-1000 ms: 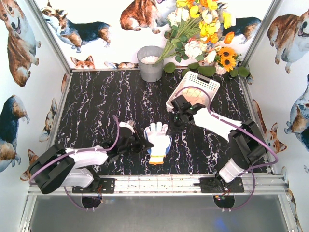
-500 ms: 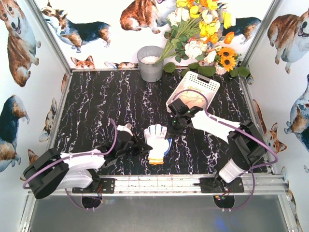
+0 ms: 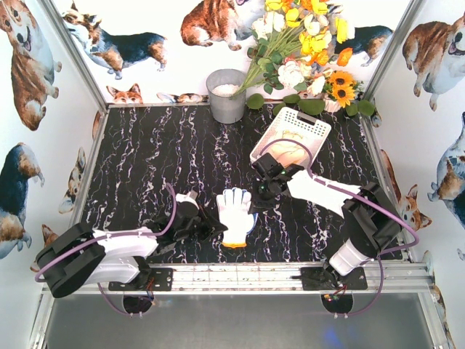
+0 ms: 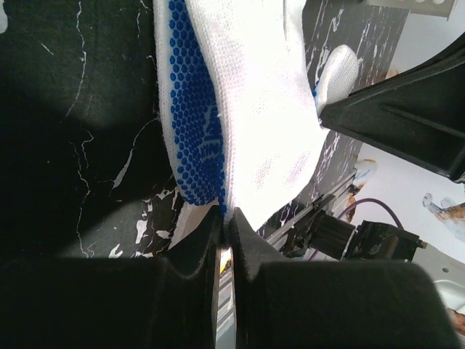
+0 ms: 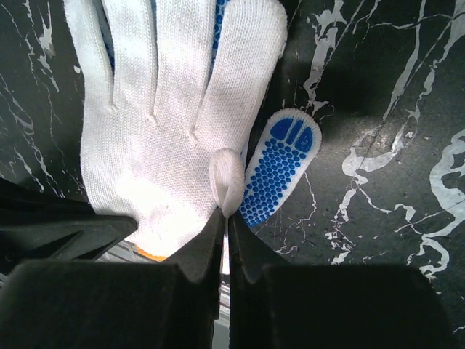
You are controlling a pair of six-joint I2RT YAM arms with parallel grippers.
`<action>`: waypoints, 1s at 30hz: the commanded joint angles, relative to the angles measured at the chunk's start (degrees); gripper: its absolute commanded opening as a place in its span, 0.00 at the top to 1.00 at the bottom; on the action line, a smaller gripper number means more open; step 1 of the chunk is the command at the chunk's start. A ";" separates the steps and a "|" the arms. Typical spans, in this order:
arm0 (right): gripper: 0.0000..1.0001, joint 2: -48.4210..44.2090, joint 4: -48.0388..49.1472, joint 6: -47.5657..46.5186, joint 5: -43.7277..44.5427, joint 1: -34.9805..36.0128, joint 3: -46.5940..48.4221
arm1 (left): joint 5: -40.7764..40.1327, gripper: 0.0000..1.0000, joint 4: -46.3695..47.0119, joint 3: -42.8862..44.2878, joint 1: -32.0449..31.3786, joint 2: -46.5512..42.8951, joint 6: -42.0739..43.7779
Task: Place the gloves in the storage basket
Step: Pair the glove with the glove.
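Right arm (image 3: 320, 190) closer, gloves (image 3: 237, 214) lengthwise, fingers away, cuffs near.

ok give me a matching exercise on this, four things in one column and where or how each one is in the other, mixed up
Things
1. basket
2. bucket
3. white glove
4. blue-dotted glove

Place or state
a. underneath another glove, thumb poking out
b. grey metal, next to the flowers
c. holds cream gloves
d. lies on top, orange cuff

Pairs: 1-c, 2-b, 3-d, 4-a
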 commanded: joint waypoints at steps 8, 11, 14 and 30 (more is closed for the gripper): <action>1.00 -0.67 2.45 0.55 3.87 0.69 -1.38 | -0.92 1.00 1.31 -0.55 -0.70 2.64 0.53; 1.00 -0.70 2.25 0.71 4.70 0.91 -1.77 | -0.25 1.00 2.11 -0.14 -0.79 4.05 0.76; 1.00 -0.80 3.17 1.09 5.33 0.96 -2.72 | 0.10 1.00 3.03 0.01 -1.12 5.56 0.72; 0.54 -8.39 -0.52 -0.43 9.39 0.96 -1.02 | -4.96 0.53 -15.91 6.54 -2.07 -0.83 7.32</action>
